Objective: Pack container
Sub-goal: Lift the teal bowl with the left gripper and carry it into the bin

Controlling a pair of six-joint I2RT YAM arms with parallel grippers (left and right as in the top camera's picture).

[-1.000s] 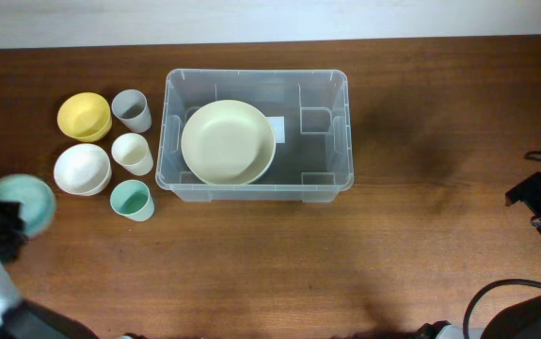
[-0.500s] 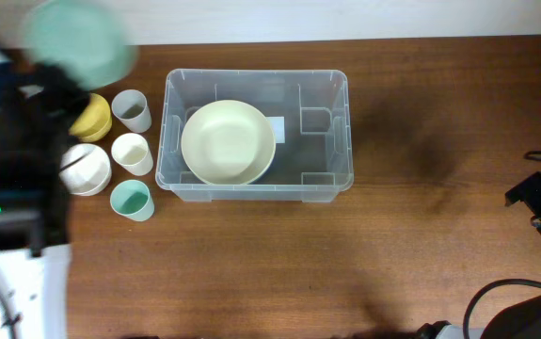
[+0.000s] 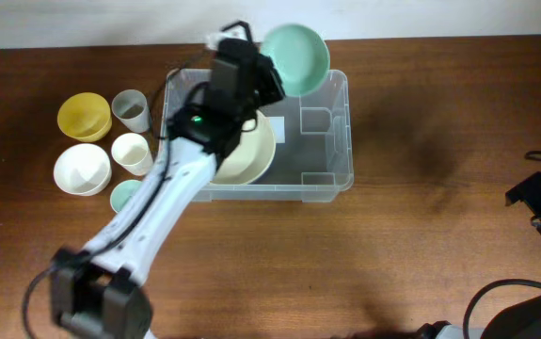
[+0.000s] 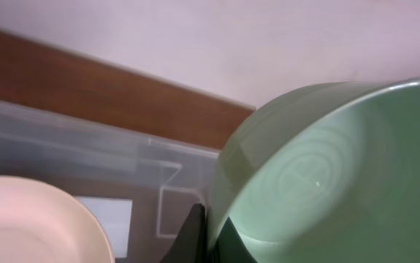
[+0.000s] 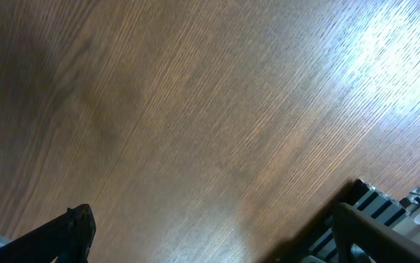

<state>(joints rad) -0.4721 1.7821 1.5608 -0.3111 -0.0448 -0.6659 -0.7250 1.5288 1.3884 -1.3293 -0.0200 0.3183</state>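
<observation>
Gripping a mint-green bowl (image 3: 298, 58) by its rim with the left tool (image 3: 264, 73) clenched on it, holding it tilted above the far edge of the container (image 3: 345, 141). Resting the container on the wooden surface (image 3: 421, 264), towards the far middle, with a cream plate (image 3: 246, 155) lying in its left part. Hanging the right tool (image 5: 217, 241) released and empty, jaws spread wide, over bare wood at the right edge, well apart from the container. Leaving a yellow bowl (image 3: 84, 116), grey cup (image 3: 132, 110), white bowl (image 3: 82, 169), cream cup (image 3: 131, 153) and teal cup (image 3: 122, 196) standing left of the container.
</observation>
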